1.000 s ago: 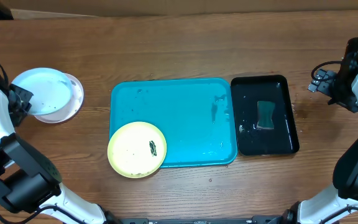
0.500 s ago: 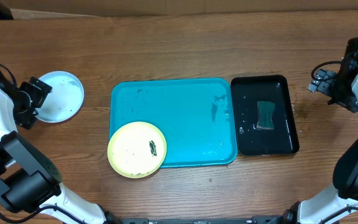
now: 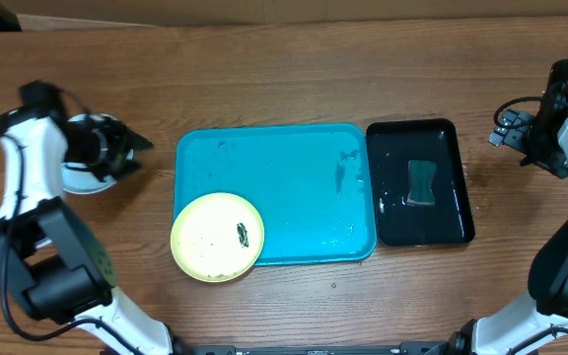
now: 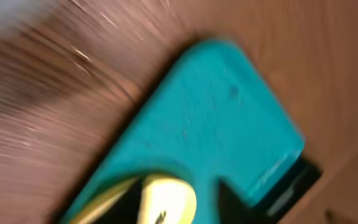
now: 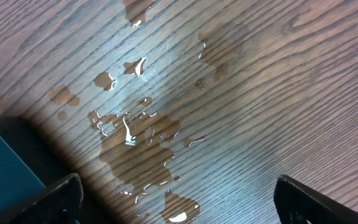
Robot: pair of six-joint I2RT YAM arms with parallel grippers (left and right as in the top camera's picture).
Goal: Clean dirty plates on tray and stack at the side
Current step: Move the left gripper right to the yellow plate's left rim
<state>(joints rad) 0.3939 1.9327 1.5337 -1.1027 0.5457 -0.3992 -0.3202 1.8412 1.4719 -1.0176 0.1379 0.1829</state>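
Swinging in from the left edge, our left pincer point(image 3: 126, 150) now hangs over the stacked plates point(image 3: 75, 178), where half a second ago it sat beside them; nothing else has shifted. Its wrist view is smeared with motion, but the two dark fingers read as apart, holding nothing. We judge a fast sweep this low could clip the stack and skid the smooth round plastic across the wooden surface point(image 3: 284, 69). Next comes the yellow-green plate point(image 3: 210, 237), lying on the near-left corner of the turquoise tray point(image 3: 294, 177) and overhanging its raised rim, a dark smear point(image 3: 245, 235) near its right edge. Gripped on the overhanging lip, it could tip or slip, since the glossy tray looks wet. Rightward, a green sponge point(image 3: 421, 183) lies in the glossy black tray point(image 3: 452, 138). Our right pincer point(image 5: 178, 202) hovers wide apart and empty over a puddle point(image 5: 135, 143) on the grained wood, where anything set down might slide.
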